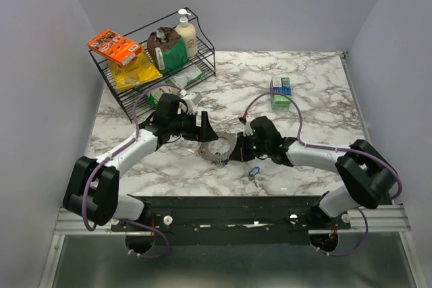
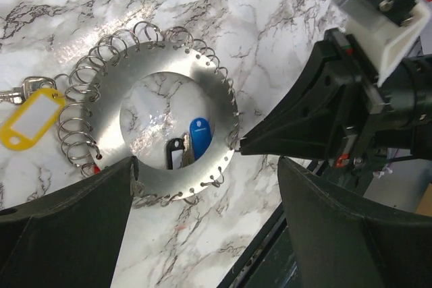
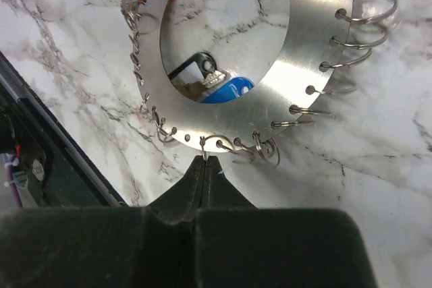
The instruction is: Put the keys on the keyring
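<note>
Keyring (image 2: 165, 59) is pinched at a rim loop by the clenched right gripper (image 3: 204, 163), left gripper (image 2: 206, 163) spread open, while the yellow-tagged key (image 2: 27, 119) seems threaded and the blue key (image 2: 199, 133) lies loose beneath.

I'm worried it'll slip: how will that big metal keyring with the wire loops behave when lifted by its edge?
Probably stiff: the keyring is a flat metal plate with no visible bend. Likely slippery, given its shiny face. Its wire loops sit at odd angles, so they may swing; pinched at one, as by the right gripper, it could pivot.
</note>
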{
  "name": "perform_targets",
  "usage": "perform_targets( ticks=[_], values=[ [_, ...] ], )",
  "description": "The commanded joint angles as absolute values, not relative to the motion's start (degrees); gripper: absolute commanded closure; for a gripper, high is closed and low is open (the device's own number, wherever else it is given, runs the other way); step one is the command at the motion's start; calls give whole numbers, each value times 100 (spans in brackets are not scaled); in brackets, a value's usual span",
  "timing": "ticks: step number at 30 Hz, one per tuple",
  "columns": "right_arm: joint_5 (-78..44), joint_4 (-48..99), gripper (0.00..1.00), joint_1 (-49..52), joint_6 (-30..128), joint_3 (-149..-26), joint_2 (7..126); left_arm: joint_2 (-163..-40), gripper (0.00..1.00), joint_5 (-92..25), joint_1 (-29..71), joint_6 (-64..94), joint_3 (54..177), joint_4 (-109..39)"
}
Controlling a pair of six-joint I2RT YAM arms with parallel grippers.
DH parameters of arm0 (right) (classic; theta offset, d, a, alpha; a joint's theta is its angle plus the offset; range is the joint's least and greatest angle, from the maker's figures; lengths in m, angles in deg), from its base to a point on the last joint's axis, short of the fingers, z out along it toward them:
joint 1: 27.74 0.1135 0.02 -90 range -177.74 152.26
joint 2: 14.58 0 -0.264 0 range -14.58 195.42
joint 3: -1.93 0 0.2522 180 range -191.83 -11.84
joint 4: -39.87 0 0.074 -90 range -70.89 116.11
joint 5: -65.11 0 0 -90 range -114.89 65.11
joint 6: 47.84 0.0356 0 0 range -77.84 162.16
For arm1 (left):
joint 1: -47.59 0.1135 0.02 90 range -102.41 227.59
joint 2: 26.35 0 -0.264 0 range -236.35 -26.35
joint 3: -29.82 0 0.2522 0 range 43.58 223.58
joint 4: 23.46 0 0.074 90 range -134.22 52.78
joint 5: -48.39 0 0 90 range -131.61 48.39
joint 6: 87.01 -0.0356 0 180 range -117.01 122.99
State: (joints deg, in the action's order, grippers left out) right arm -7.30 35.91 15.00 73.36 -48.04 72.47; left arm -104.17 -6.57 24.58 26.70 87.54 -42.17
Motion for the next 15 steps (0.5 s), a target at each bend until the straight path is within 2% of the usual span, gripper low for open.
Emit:
perform_targets(
  ticks=[1,6,15],
  values=[
    [-810,2446,99,1515,6309,-5542,6892,-10080,8,-470,2438,2243,9130,-4749],
    [-293,1531,99,1515,5561,-6271,6971,-9886,8,-312,2438,1926,9367,-5066],
    [631,1161,99,1515,4980,-7107,6998,-9438,11,-31,2438,1469,9552,-5304]
  ],
)
